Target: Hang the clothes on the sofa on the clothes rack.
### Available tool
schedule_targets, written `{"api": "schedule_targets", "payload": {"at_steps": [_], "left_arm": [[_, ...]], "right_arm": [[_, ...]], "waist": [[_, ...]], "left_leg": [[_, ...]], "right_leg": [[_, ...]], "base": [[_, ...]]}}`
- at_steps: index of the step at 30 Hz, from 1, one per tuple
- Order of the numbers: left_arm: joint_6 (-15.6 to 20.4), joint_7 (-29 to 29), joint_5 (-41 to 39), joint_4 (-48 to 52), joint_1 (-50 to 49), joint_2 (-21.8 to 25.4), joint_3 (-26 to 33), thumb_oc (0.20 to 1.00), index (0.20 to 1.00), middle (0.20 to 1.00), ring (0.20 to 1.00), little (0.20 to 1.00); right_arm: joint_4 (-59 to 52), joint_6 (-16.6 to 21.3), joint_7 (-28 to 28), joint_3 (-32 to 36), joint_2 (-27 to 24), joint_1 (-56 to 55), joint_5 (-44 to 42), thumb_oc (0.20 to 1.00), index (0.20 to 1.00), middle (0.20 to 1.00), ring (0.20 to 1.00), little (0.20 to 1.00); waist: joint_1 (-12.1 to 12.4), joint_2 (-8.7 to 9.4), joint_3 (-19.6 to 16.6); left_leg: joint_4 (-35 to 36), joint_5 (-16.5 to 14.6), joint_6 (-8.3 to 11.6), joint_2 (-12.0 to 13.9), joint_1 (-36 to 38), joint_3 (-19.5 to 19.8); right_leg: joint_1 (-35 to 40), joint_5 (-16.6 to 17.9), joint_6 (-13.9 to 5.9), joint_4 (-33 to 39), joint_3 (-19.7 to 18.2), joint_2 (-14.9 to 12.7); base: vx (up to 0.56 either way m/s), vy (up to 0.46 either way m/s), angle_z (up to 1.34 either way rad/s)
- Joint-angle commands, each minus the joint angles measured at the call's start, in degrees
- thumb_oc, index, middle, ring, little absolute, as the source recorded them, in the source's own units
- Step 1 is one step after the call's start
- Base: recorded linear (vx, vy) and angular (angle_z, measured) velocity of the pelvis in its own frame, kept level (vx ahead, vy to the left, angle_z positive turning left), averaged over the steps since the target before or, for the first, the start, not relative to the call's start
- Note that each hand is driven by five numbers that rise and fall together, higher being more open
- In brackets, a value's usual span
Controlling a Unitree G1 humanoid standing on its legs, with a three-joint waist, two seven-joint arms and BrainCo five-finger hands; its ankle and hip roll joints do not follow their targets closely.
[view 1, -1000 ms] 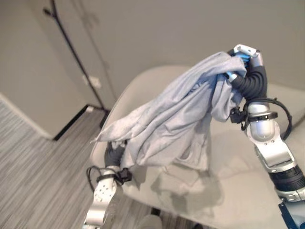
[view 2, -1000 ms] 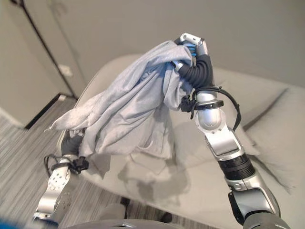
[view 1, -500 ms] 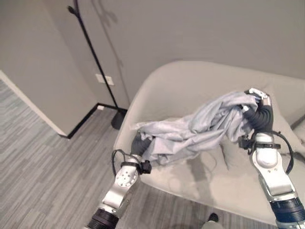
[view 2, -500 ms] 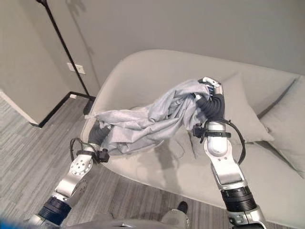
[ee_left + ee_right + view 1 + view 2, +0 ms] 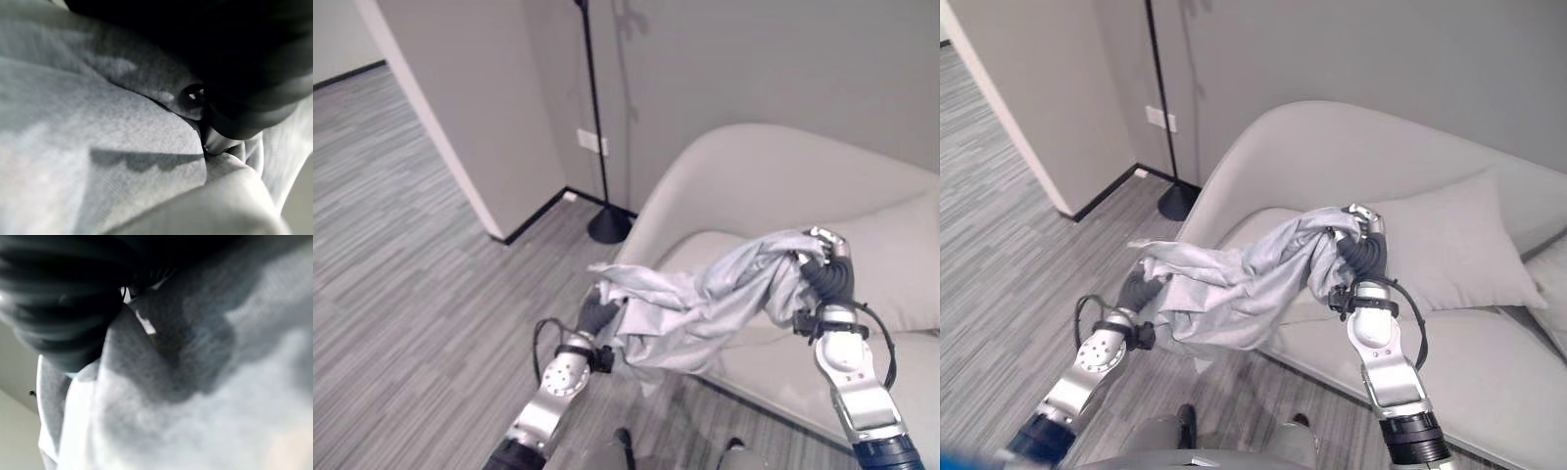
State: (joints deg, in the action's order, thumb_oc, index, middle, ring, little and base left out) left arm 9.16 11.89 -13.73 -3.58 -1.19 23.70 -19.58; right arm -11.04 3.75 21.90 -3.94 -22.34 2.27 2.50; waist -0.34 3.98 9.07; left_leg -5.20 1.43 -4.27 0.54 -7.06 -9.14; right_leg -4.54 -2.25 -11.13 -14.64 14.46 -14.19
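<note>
A light grey garment (image 5: pixel 705 304) of soft knit cloth hung bunched and creased in the air in front of the sofa (image 5: pixel 773 186), clear of its seat. It stretched as a sagging band, its higher end gathered near the pale cushion, its lower end out past the sofa's rounded arm. The sofa was pale beige with a curved back. The clothes rack (image 5: pixel 592 108), a thin black pole on a round base, stood upright by the wall beside the sofa.

Both arms are raised in front of the body. The left hand (image 5: pixel 599 311) sits lower, the right hand (image 5: pixel 822 257) higher; cloth covers the fingers of each.
</note>
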Motion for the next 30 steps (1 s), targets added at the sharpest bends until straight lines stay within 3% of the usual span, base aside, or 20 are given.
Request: {"api": "schedule_targets", "payload": {"at_steps": [1, 4, 7, 13, 15, 16, 17, 18, 19, 24, 26, 27, 28, 30], "left_arm": [[2.16, -1.82, 2.02, 4.95, 1.47, -1.34, -0.69, 0.200, 0.200, 0.200, 0.200, 0.200], [2.04, -2.32, 2.48, 4.88, 1.78, -1.68, -1.18, 0.200, 0.200, 0.200, 0.200, 0.200], [2.26, -2.47, 1.61, 4.60, 1.61, -2.49, -0.77, 0.200, 0.200, 0.200, 0.200, 0.200], [2.89, -3.10, 1.17, 5.81, 0.55, -2.74, -0.47, 0.200, 0.200, 0.200, 0.200, 0.200], [2.87, -2.82, 0.90, 5.77, 0.92, -3.16, -0.88, 0.200, 0.200, 0.200, 0.200, 0.200], [2.86, -2.82, 0.89, 5.77, 0.96, -3.17, -0.88, 0.200, 0.200, 0.200, 0.200, 0.200], [3.05, -2.50, 0.34, 6.12, 0.97, -3.22, -0.58, 0.200, 0.200, 0.200, 0.200, 0.200], [3.03, -2.50, 0.32, 6.16, 0.95, -3.22, -0.57, 0.200, 0.200, 0.200, 0.200, 0.200], [2.93, -2.19, 0.35, 6.17, 0.88, -3.21, -0.57, 0.200, 0.200, 0.200, 0.200, 0.200], [1.98, -0.85, 0.14, 5.34, 1.44, -3.54, -1.14, 0.200, 0.200, 0.200, 0.200, 0.200], [2.00, -0.82, 0.15, 5.28, 1.52, -3.62, -1.14, 0.200, 0.200, 0.200, 0.200, 0.200], [2.02, 0.40, -0.36, 4.08, 2.08, -4.21, -1.51, 0.200, 0.200, 0.200, 0.200, 0.200], [2.57, 0.97, -1.45, 3.56, 2.25, -4.61, -1.94, 0.200, 0.200, 0.200, 0.200, 0.200], [2.61, 0.98, -1.46, 3.49, 2.24, -4.64, -1.99, 0.200, 0.200, 0.200, 0.200, 0.200]], "right_arm": [[-1.65, 4.89, 0.38, 2.56, -2.04, 2.88, 0.63, 0.200, 0.200, 0.200, 0.200, 0.200], [-1.37, 5.63, 0.69, 2.65, -2.08, 2.78, 0.18, 0.200, 0.200, 0.200, 0.200, 0.200], [-0.68, 5.98, 0.59, 1.28, -1.52, 2.98, -1.01, 0.200, 0.200, 0.200, 0.200, 0.200], [-0.49, 6.17, -0.37, 0.33, -2.67, 2.32, -1.18, 0.200, 0.200, 0.200, 0.200, 0.200], [-0.33, 6.14, -0.07, 0.25, -3.26, 2.39, -1.04, 0.200, 0.200, 0.200, 0.200, 0.200], [-0.28, 6.17, -0.05, 0.24, -3.28, 2.45, -1.04, 0.200, 0.200, 0.200, 0.200, 0.200], [-0.21, 6.14, 0.32, 0.24, -3.91, 2.86, -0.56, 0.200, 0.200, 0.200, 0.200, 0.200], [-0.17, 6.16, 0.34, 0.21, -3.93, 2.89, -0.55, 0.200, 0.200, 0.200, 0.200, 0.200], [-0.40, 6.35, 0.49, 0.28, -4.15, 3.05, -0.66, 0.200, 0.200, 0.200, 0.200, 0.200], [-0.61, 6.64, 1.14, 0.64, -4.91, 2.94, -2.95, 0.200, 0.200, 0.200, 0.200, 0.200], [-0.58, 6.64, 1.16, 0.62, -4.98, 3.01, -2.99, 0.200, 0.200, 0.200, 0.200, 0.200], [-0.39, 6.50, 1.09, -0.45, -4.86, 3.25, -4.21, 0.200, 0.200, 0.200, 0.200, 0.200], [-0.56, 6.49, 0.88, -0.98, -4.65, 3.02, -4.96, 0.200, 0.200, 0.200, 0.200, 0.200], [-0.58, 6.47, 0.86, -0.97, -4.67, 2.95, -4.98, 0.200, 0.200, 0.200, 0.200, 0.200]], "waist": [[-1.55, 0.11, -4.56], [-1.27, 0.83, -5.58], [-1.17, 2.07, -6.28], [-0.66, 2.26, -5.78], [-1.04, 2.39, -4.67], [-1.10, 2.34, -4.67], [-0.99, 2.22, -4.61], [-1.02, 2.19, -4.63], [-0.76, 1.95, -5.03], [-0.99, 0.61, -4.66], [-0.95, 0.43, -4.57], [-0.87, -1.09, -4.58], [-0.45, -2.28, -4.59], [-0.56, -2.25, -4.68]], "left_leg": [[7.55, -5.72, 3.24, 0.90, 10.46, 1.75], [8.05, -4.98, 3.17, -0.35, 10.07, 1.04], [5.93, -6.25, 3.36, -1.39, 9.20, 1.10], [-1.11, -8.58, 4.09, -1.53, 6.49, 0.17], [-5.61, -8.68, 5.29, 0.96, 3.62, -1.43], [-5.94, -8.78, 5.35, 1.03, 3.39, -1.35], [-5.71, -7.72, 5.86, 3.73, 2.78, -1.32], [-5.57, -7.63, 5.93, 3.76, 2.80, -1.29], [-2.65, -4.99, 6.75, 7.09, 3.19, 0.31], [6.32, 6.09, 10.27, 17.90, 2.62, 2.73], [6.82, 6.43, 10.45, 18.13, 2.90, 2.69], [8.42, 10.06, 13.02, 22.06, 1.97, 5.35], [7.11, 11.86, 14.50, 23.09, 0.78, 7.98], [6.89, 11.32, 14.66, 23.09, 0.84, 8.11]], "right_leg": [[0.38, 1.53, 4.04, 0.72, -2.02, 6.77], [1.59, -0.92, 6.41, 1.57, -2.44, 9.70], [4.78, -1.23, 6.93, 8.79, -5.18, 11.06], [7.16, 0.58, 7.35, 14.34, -5.50, 10.80], [7.71, 0.67, 7.40, 14.63, -3.96, 9.39], [7.64, 0.65, 7.43, 14.60, -3.89, 9.43], [7.56, 0.56, 7.15, 14.35, -3.47, 8.27], [7.51, 0.55, 7.18, 14.31, -3.45, 8.31], [7.39, 0.06, 6.80, 13.94, -3.58, 7.45], [7.44, -2.81, 5.75, 10.77, -4.43, 4.55], [7.30, -3.01, 5.87, 10.43, -4.49, 4.77], [7.84, -4.07, 4.28, 9.56, -6.59, 2.45], [8.56, -3.37, 3.35, 9.68, -8.12, 0.76], [8.88, -3.74, 3.33, 9.77, -7.93, 0.74]], "base": [[-0.06, 0.087, 0.00], [-0.07, 0.021, 0.03], [-0.01, -0.071, -0.14], [-0.01, -0.026, -0.17], [-0.05, 0.044, 0.14], [-0.01, 0.120, 0.43], [0.01, 0.087, 0.43], [0.08, 0.198, 0.49], [0.11, 0.176, 0.30], [0.14, 0.243, 0.24], [0.16, 0.269, -0.01], [0.44, 0.771, -0.07], [0.47, 0.767, 0.10], [0.22, 0.319, -0.09]]}}
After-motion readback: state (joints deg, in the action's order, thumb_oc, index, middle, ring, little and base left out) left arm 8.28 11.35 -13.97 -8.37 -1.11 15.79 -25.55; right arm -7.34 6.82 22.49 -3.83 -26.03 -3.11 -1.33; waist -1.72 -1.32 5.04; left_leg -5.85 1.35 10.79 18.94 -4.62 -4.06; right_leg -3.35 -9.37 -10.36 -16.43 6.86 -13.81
